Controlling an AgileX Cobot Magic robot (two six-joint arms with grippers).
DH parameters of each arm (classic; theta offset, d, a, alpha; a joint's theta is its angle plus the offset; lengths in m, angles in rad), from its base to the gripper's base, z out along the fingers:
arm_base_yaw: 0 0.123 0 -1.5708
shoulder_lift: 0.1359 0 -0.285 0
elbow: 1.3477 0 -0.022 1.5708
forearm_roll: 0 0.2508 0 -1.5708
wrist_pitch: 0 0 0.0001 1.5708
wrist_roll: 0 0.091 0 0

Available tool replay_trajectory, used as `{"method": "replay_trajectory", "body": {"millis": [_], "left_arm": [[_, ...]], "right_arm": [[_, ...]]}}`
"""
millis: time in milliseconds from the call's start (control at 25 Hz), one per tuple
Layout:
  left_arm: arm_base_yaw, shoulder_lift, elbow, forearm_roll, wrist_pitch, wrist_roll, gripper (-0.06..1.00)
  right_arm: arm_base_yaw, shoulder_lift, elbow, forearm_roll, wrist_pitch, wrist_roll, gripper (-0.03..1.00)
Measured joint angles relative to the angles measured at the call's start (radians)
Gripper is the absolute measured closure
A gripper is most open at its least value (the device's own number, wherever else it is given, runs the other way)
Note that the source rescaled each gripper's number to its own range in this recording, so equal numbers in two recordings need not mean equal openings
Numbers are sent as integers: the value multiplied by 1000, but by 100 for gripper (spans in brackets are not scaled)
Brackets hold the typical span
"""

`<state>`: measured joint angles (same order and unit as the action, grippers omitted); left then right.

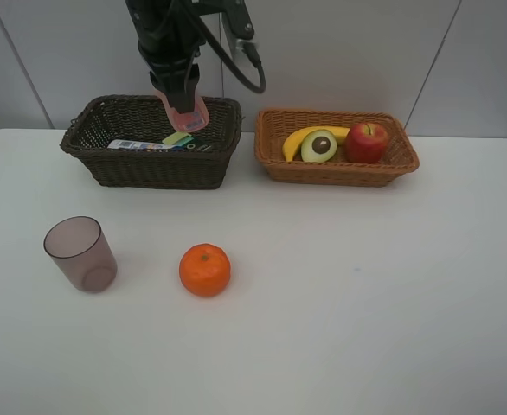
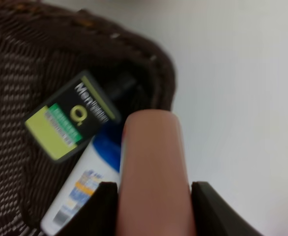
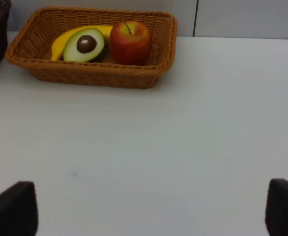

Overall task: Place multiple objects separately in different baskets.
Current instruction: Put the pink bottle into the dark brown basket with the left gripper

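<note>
I held the small pink bottle (image 1: 187, 112) in the left gripper (image 2: 154, 202) above the dark brown basket (image 1: 150, 169); the right gripper (image 3: 144, 211) gaped wide.

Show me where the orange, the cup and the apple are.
orange (image 1: 205, 270), high view, middle of its peel.
cup (image 1: 81, 256), high view, on its side wall.
apple (image 1: 366, 143), high view, on its red front.

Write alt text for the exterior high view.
The left arm holds a small pink bottle over the dark brown basket. The tan basket holds a banana, avocado and apple; a mauve cup and an orange sit on the table.
</note>
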<state>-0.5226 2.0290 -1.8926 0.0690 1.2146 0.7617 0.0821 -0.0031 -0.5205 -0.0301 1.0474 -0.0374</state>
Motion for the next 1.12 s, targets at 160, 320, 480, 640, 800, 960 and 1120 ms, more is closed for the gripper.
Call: {"method": "replay_trajectory", "body": {"millis": [160,320,480,640,800,960,1120], "left_arm": [[43,0,-4,67,2,0,51],[82,0,-4,131,-20,0,51],[114,2,-4,173,-97,-1,51],[137,34,-5,239,-162,0,51],[169,79,-5,268,-224,0,51],[189,116,-3,283,-280,0,51],[196,158,-2,284,-323,0,51]], "right_arm": [[0,0,0,0,0,0,-1],[0,0,0,0,0,0,-1],[0,0,0,0,0,0,-1],[0,0,0,0,0,0,-1],[0,0,0,0,0,0,-1],[0,0,0,0,0,0,-1],[0,0,0,0,0,0,-1]]}}
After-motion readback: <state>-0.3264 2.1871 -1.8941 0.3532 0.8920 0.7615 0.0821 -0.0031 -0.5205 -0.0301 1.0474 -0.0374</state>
